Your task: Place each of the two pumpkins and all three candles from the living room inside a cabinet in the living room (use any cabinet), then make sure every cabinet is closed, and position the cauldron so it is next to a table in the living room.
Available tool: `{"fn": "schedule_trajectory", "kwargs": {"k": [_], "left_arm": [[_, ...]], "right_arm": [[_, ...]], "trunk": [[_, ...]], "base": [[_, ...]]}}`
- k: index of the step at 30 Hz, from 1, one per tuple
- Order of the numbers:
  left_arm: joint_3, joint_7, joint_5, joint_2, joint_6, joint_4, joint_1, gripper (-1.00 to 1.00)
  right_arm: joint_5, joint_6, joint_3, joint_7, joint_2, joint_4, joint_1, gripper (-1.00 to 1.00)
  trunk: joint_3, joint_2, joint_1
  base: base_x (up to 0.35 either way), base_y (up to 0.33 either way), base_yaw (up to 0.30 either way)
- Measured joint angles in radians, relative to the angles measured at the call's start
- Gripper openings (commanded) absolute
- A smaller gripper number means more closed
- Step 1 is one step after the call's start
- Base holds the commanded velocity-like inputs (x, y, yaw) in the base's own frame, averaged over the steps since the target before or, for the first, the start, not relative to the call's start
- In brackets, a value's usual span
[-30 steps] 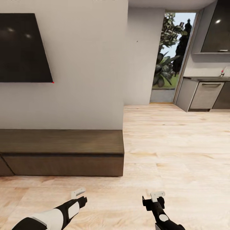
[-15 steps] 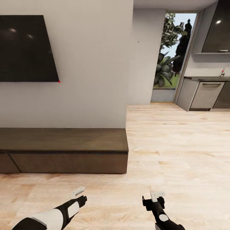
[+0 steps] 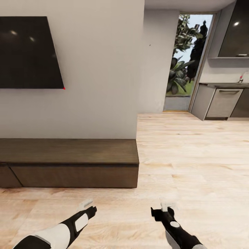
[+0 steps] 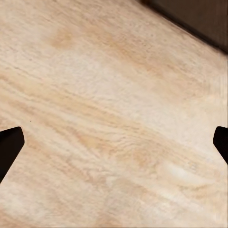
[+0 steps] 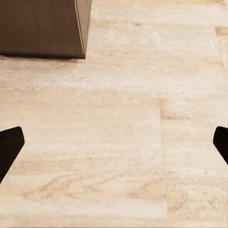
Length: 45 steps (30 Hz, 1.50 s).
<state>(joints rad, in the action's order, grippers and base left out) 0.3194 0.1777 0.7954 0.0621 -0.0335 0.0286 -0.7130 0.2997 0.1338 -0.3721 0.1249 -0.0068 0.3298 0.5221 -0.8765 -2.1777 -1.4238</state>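
Dark-brown cabinet [image 3: 69, 162] sits ahead and left of me, drawers flush, long axis running left-right along the wall, nearer my left claw [image 3: 85, 204] than my right claw [image 3: 167, 204], both spread wide and empty.

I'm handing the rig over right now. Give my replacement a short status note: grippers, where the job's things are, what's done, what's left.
Left gripper: open, empty, low over the wood floor.
Right gripper: open, empty, also over bare floor.
Cabinet: straight ahead under the wall TV, the drawer fronts in view flush and shut; its left end runs out of frame.
Done: nothing can be confirmed from here.
Left: find the pumpkins, candles, cauldron and table; stow the pumpkins and candles, shut every drawer, set the cauldron next to the table.
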Motion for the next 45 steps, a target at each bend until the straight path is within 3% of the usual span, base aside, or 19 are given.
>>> {"fn": "schedule_trajectory", "kwargs": {"k": [2, 4, 7, 9, 13, 14, 16, 17, 18, 21, 23, 27, 30, 36, 39, 41, 45], "left_arm": [[-0.002, 0.002, 0.002, 0.005, 0.003, 0.032, 0.0, 1.0], [-0.041, -0.001, 0.052, 0.006, 0.006, 0.064, 0.0, 1.0], [-0.076, -0.018, 0.113, 0.006, 0.011, 0.101, 0.0, 1.0], [-0.083, -0.038, 0.127, 0.005, 0.013, 0.117, 0.0, 1.0], [-0.093, -0.126, 0.147, 0.004, 0.015, 0.14, 0.0, 1.0], [-0.095, -0.205, 0.151, 0.003, 0.016, 0.149, 0.0, 1.0], [-0.096, -0.244, 0.158, 0.003, 0.015, 0.15, 0.0, 1.0], [-0.098, -0.296, 0.211, 0.001, 0.016, 0.152, 0.0, 1.0], [-0.099, -0.31, 0.266, -0.004, 0.017, 0.148, -0.001, 1.0], [-0.098, -0.316, 0.314, -0.01, 0.025, 0.145, -0.001, 1.0], [-0.098, -0.32, 0.348, -0.023, 0.071, 0.145, -0.001, 1.0], [-0.112, -0.322, 0.411, -0.035, 0.123, 0.149, -0.001, 1.0], [-0.117, -0.322, 0.473, -0.036, 0.134, 0.151, -0.002, 1.0], [-0.119, -0.321, 0.561, -0.033, 0.138, 0.153, -0.007, 1.0], [-0.119, -0.32, 0.578, -0.032, 0.138, 0.153, -0.009, 1.0], [-0.118, -0.321, 0.582, -0.032, 0.137, 0.155, -0.01, 1.0], [-0.117, -0.323, 0.583, -0.028, 0.129, 0.171, -0.01, 1.0]], "right_arm": [[0.008, -0.08, 0.005, -0.011, -0.01, 0.091, 0.0, 1.0], [0.042, -0.183, 0.007, -0.02, -0.022, 0.224, 0.001, 1.0], [0.084, -0.268, 0.007, -0.022, -0.028, 0.31, 0.0, 1.0], [0.104, -0.301, 0.007, -0.022, -0.032, 0.343, 0.0, 1.0], [0.154, -0.368, 0.006, -0.023, -0.054, 0.42, 0.0, 1.0], [0.195, -0.415, 0.005, -0.023, -0.071, 0.476, 0.0, 1.0], [0.217, -0.443, 0.005, -0.023, -0.08, 0.505, 0.0, 1.0], [0.261, -0.529, 0.005, -0.023, -0.098, 0.584, 0.0, 1.0], [0.274, -0.581, 0.005, -0.023, -0.103, 0.642, 0.0, 1.0], [0.279, -0.625, 0.021, -0.023, -0.105, 0.684, 0.0, 1.0], [0.281, -0.673, 0.079, -0.023, -0.105, 0.712, 0.0, 1.0], [0.283, -0.757, 0.146, -0.023, -0.104, 0.758, 0.0, 1.0], [0.283, -0.802, 0.16, -0.023, -0.105, 0.799, 0.0, 1.0], [0.283, -0.856, 0.167, -0.023, -0.106, 0.835, 0.002, 1.0], [0.284, -0.917, 0.171, -0.023, -0.106, 0.884, 0.006, 1.0], [0.284, -0.982, 0.196, -0.024, -0.105, 0.946, 0.007, 1.0], [0.302, -1.047, 0.232, -0.025, -0.105, 0.982, 0.008, 1.0]], "trunk": [[0.0, 0.0, 0.0], [0.0, 0.0, 0.0], [0.0, 0.0, 0.0], [0.0, 0.0, 0.0], [0.0, 0.0, 0.0], [0.0, 0.0, 0.0], [0.0, 0.0, 0.0], [0.0, 0.0, 0.0], [0.0, 0.0, 0.0], [0.0, 0.0, 0.0], [0.0, 0.0, 0.0], [0.0, 0.0, 0.0], [0.0, 0.0, 0.0], [0.0, 0.0, 0.0], [0.0, 0.0, 0.0], [0.0, 0.0, 0.0], [0.0, 0.0, 0.0]], "base": [[0.0, 0.0, 0.0], [0.0, 0.0, 0.0], [0.0, 0.0, 0.0], [0.0, 0.0, 0.0], [0.0, 0.0, 0.0], [0.0, 0.0, 0.0], [0.0, 0.0, 0.0], [0.0, 0.0, 0.0], [0.0, 0.0, 0.0], [0.0, 0.0, 0.0], [0.0, 0.0, 0.0], [0.0, 0.0, 0.0], [0.0, 0.0, 0.0], [0.0, 0.0, 0.0], [0.0, 0.0, 0.0], [0.0, 0.0, 0.0], [0.02, 0.0, 0.0]]}}
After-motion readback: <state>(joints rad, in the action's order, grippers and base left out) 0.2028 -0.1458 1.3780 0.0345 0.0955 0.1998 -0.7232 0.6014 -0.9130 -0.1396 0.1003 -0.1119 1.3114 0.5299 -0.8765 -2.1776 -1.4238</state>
